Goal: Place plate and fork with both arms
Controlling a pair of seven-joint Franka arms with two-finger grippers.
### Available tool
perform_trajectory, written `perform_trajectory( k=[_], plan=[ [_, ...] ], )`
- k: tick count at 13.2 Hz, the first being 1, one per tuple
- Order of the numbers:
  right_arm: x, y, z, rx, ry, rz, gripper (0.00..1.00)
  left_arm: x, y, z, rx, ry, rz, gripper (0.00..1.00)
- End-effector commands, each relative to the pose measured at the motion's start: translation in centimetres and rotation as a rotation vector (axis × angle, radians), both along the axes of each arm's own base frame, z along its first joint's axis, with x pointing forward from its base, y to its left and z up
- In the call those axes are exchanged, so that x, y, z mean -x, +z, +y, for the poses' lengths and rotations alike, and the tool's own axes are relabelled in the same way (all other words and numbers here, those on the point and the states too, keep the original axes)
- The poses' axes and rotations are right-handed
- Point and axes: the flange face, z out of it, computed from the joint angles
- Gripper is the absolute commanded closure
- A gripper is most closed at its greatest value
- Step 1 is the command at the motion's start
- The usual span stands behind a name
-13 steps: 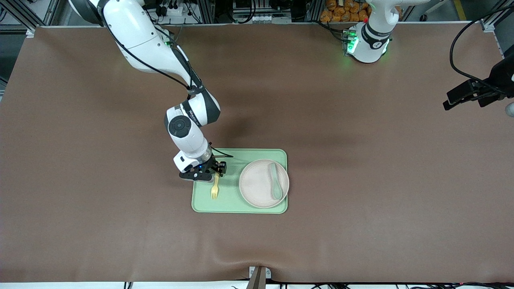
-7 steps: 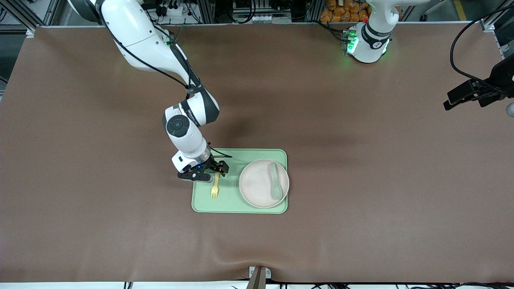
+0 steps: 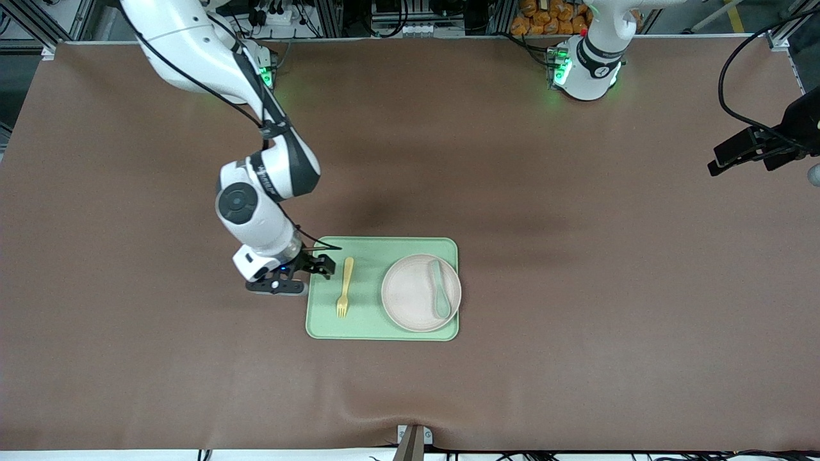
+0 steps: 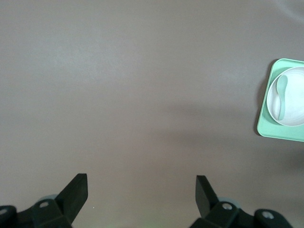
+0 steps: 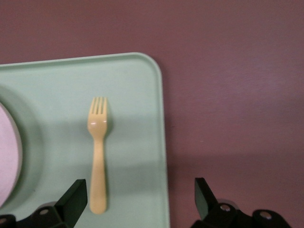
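The pale yellow fork lies flat on the light-green tray, tines toward the front camera. It also shows in the right wrist view. The cream-pink plate sits on the same tray, toward the left arm's end, with a pale green spoon in it. My right gripper is open and empty, low over the tray's edge at the right arm's end; in its wrist view the fork's handle end lies just inside one finger. My left gripper is open and empty over bare table.
The brown table mat spreads around the tray. The left wrist view shows the tray, plate and spoon far off. The left arm's hand hangs at the table's edge, at the left arm's end.
My right gripper has moved off the fork's handle toward the right arm's end of the table. The fork now lies fully in view on the tray. The left arm has not moved.
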Motion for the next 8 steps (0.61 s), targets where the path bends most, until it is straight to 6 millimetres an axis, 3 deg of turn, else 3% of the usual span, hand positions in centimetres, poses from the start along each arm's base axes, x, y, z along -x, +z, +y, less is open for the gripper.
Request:
perform_trajectory(
  k=[1, 4, 8],
  plan=[
    [0.0, 4.8, -5.3, -0.002, 0.052, 0.059, 0.00, 0.2, 0.3, 0.3, -0.019, -0.002, -0.001, 0.00],
    [0.0, 9.4, -12.0, -0.005, 0.060, 0.110, 0.00, 0.2, 0.5, 0.5, -0.019, -0.002, -0.005, 0.00],
    [1.3, 20.4, -17.1, 0.014, 0.046, 0.154, 0.00, 0.7, 1.5, 1.2, -0.018, 0.009, -0.025, 0.00]
  ],
)
